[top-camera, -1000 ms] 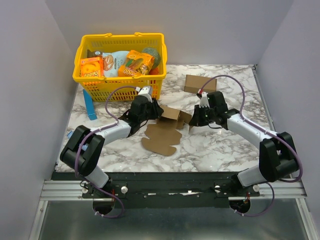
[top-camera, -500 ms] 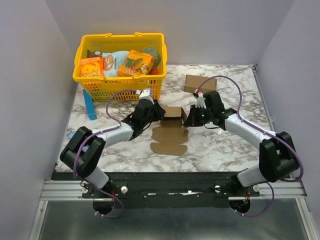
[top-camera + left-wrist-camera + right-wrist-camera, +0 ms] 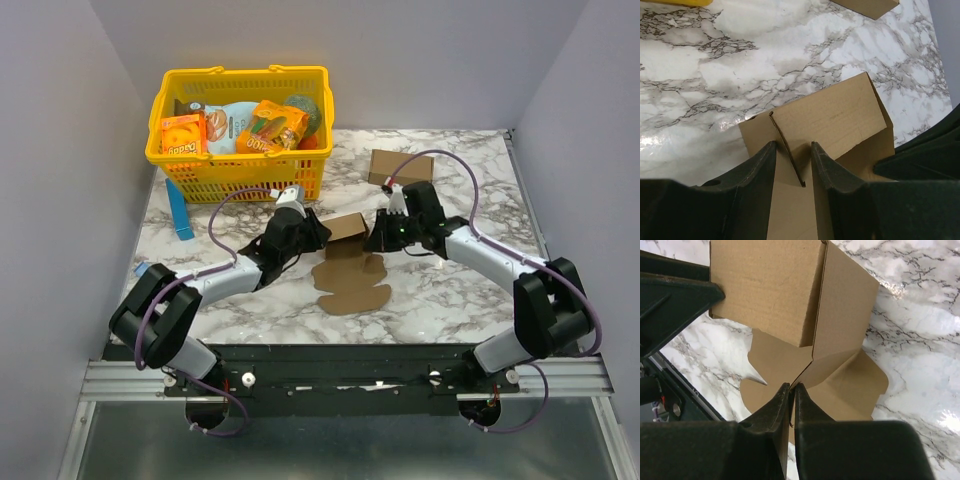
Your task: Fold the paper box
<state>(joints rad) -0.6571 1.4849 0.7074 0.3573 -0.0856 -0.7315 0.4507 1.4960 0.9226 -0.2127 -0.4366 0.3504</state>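
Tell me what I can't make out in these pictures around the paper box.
- Top view: the fingertips of the left tool and right tool, hidden by their own black bodies.
- Left wrist view: the base of the paper box, covered by the fingers and cut off by the bottom edge.
- Right wrist view: the pinched flap edge, hidden between the fingers.

Orange snack box (image 3: 183,134), left end of yellow basket (image 3: 240,165): white brand lettering across front, looks like "Daddy", last letters unsure. Orange pack (image 3: 272,126), mid-basket: white lettering, tilted, too small to read. Pale round pack (image 3: 232,118) between them: print blurred. Wrist views: nothing readable.
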